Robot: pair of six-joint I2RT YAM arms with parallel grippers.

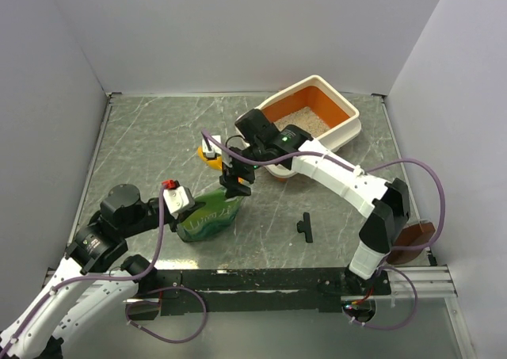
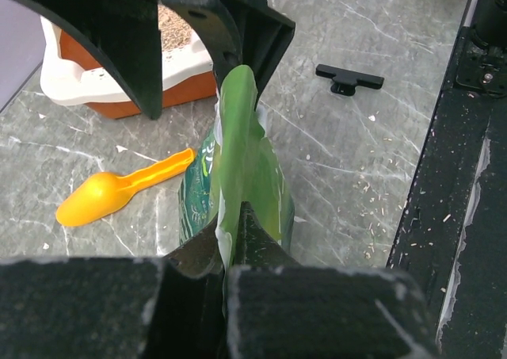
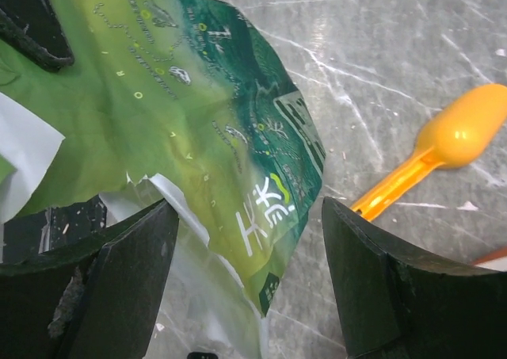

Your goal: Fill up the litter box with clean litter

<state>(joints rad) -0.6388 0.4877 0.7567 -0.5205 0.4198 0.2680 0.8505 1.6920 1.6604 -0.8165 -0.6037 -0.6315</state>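
Top external view: litter box (image 1: 321,79) at far right corner, some litter (image 1: 305,121) inside. Towards front edge, green bag (image 1: 207,218) pinched in left gripper (image 2: 231,240); right gripper (image 3: 249,272) gaping wide at its corner. Seemingly shallow pinch: could slip, spilling litter.

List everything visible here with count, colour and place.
cream-white plastic litter box, orange inside: one, far right of grey marbled table.
fine beige litter granules: one layer, inside the box.
crinkled green bag: one, centre-left of table.
yellow-orange plastic scoop: one, lying between bag and box.
small black T-shaped piece: one, near-right of table.
brown rounded object: one, right table edge, unidentifiable.
left hand: one, black, shut on bag's top edge.
right hand: one, black, open astride the bag.
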